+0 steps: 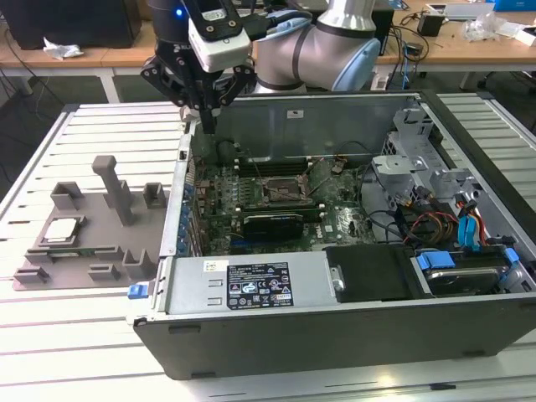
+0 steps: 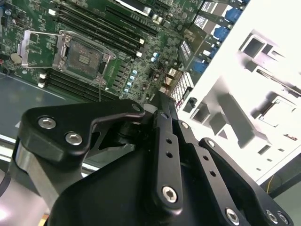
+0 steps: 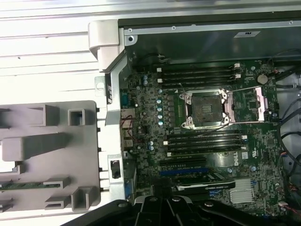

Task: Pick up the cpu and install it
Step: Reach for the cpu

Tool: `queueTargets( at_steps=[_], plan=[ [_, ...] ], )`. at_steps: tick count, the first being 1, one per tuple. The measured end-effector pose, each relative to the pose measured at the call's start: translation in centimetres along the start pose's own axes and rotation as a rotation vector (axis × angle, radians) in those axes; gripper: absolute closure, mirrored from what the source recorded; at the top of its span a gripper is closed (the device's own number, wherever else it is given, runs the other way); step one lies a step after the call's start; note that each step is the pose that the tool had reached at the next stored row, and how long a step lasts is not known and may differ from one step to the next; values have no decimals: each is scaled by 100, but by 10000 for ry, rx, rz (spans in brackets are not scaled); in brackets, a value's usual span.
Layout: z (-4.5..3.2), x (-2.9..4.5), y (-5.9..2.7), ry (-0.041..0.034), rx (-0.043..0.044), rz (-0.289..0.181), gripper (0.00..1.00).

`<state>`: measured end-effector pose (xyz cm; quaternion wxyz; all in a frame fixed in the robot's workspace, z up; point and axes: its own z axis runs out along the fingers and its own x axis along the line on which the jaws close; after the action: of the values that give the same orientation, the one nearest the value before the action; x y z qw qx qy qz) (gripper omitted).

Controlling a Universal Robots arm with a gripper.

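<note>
The black two-fingered gripper hangs with its jaws drawn together into a narrow point and nothing between them. It hovers just above the back corner of the open grey metal computer case, over the side wall that faces the tray.

Below the gripper and inside that wall lies the green motherboard. Its square metal-framed processor socket has the retaining plate swung open and appears empty.

On the other side of the wall from the gripper, outside the case, the grey plastic tray with raised blocks and posts rests on the slatted white table.

Farthest from the gripper is the cpu, a small flat square chip with a shiny silver top. It sits in a pocket at the tray's outer end, well apart from the tool and lower than it. From the gripper it lies toward the exterior view's left and nearer that camera, away from the socket. It lies flat with its top up. Being square, it offers no long side to favour.
</note>
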<state>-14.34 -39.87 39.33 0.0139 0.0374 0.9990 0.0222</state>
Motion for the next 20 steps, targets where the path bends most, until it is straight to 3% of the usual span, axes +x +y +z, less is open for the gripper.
queueTargets(
  at_steps=[15, 20],
  plan=[
    [-6, 226, -6, -54, -4, -3, 89],
    [-10, 350, -12, -101, -7, -4, 89]
  ],
)
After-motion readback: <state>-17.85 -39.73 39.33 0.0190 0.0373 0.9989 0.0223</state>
